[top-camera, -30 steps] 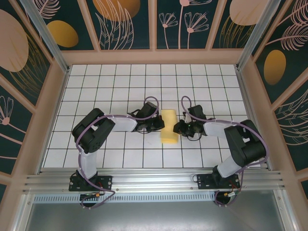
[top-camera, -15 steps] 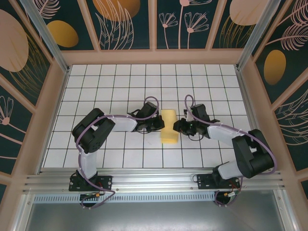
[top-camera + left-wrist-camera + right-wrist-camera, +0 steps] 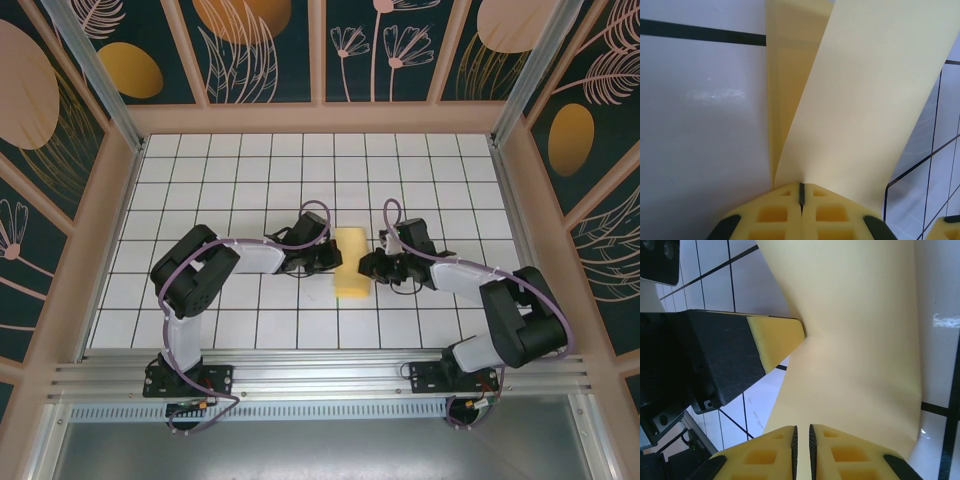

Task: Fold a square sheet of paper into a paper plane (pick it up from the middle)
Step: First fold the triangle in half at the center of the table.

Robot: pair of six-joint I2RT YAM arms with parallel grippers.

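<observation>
One square sheet of paper [image 3: 352, 262], pale yellow and already folded to a narrow rectangle, lies approx. mid-tabletop [image 3: 200, 170]. Its long sides run near-to-far, and it sits between the two end effectors. Close up it isn't flat. The left wrist cam shows layers splaying apart in a V: one broad flap leans right, a narrower one stands behind it, and both meet at the pads.

Left end effector [image 3: 322, 258] is at the sheet's left long edge. It's fully closed, pads pressed together w/ the paper clamped between them. Right end effector [image 3: 373, 266] is at the opposite long edge, facing the left one across the sheet. Its pads are nearly together w/ just a thin slit, and the sheet's broad face shows behind that slit, so it isn't nipped there. The right wrist cam also catches one yellow fingertip [image 3: 775, 337] of the left unit against the paper, black housing behind it.

Left arm [image 3: 190, 285] & right arm [image 3: 510, 310] bend inward from their bases, elbows out, w/ purple cables [image 3: 300, 225] looped over them. White gridded tiles surround the sheet, and dark patterned panels [image 3: 260, 50] wall the cell.
</observation>
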